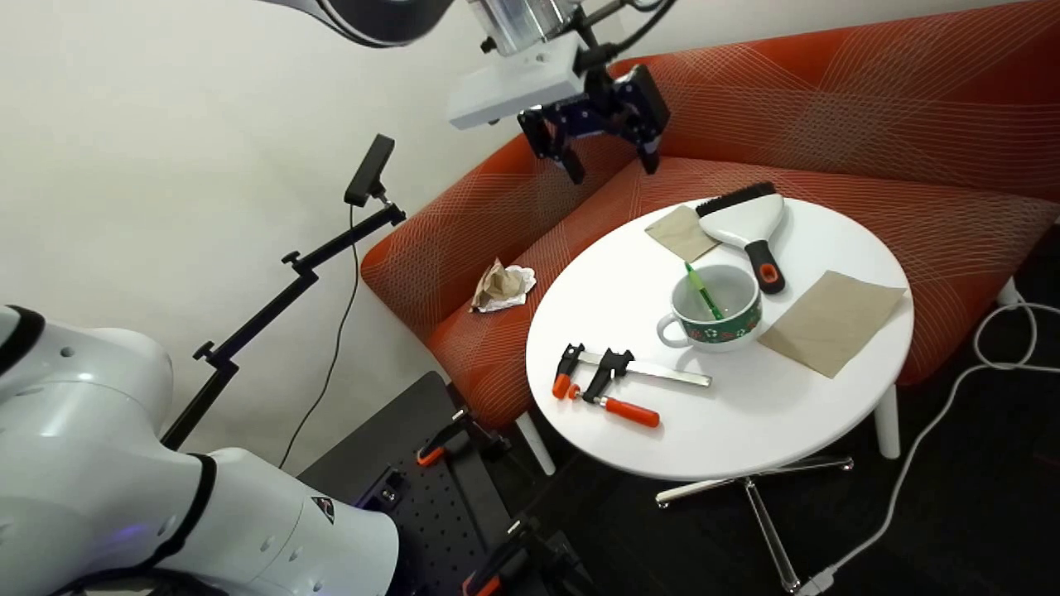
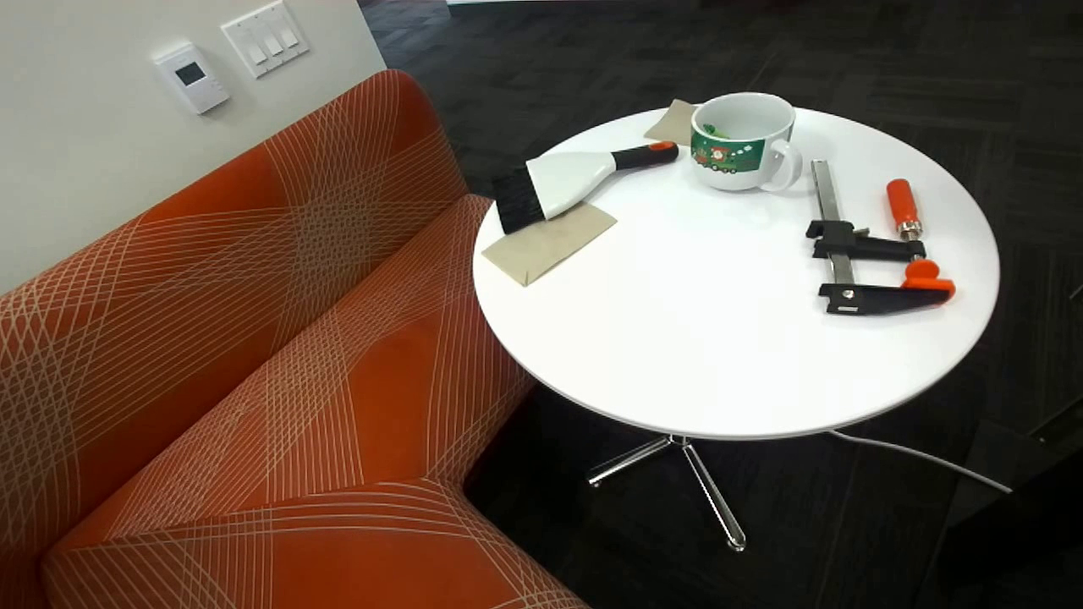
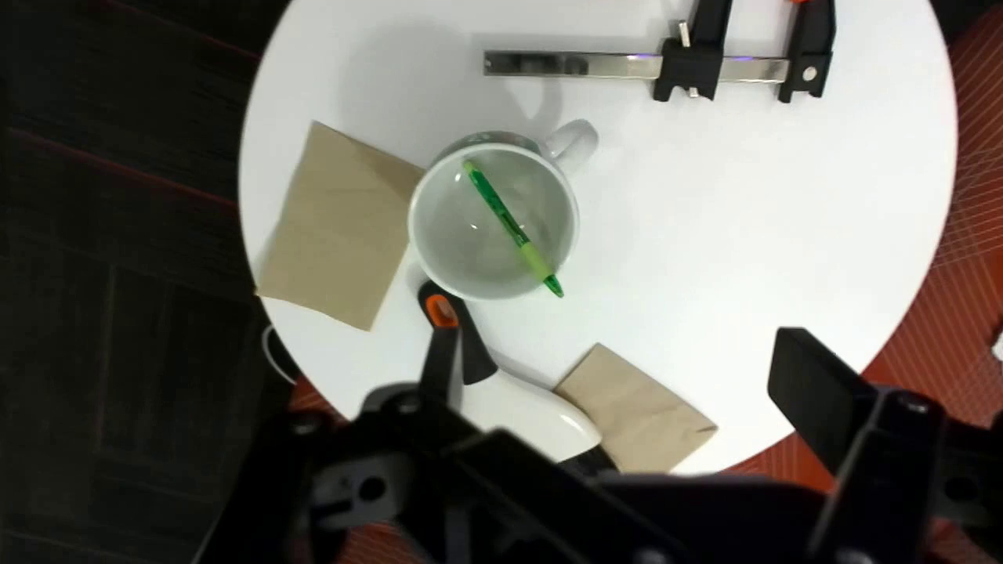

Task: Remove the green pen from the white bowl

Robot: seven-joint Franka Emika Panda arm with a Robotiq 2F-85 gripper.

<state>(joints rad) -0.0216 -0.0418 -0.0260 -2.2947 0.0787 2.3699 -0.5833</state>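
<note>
End effector above worktop, jaws spread wide. Below it: mug, green pen leaning inside, one end past rim.

In an exterior view, the robot's arm is glossy white, thick and rounded, ringed by black bands, with a small dark label and small round grey spots. Other parts are a dark rounded section, a shiny silvery tube, a plain white box and black cables. The gripper is black; the wrist view shows blocky fingers, round screw heads and a grey plate with a round hole.
</note>
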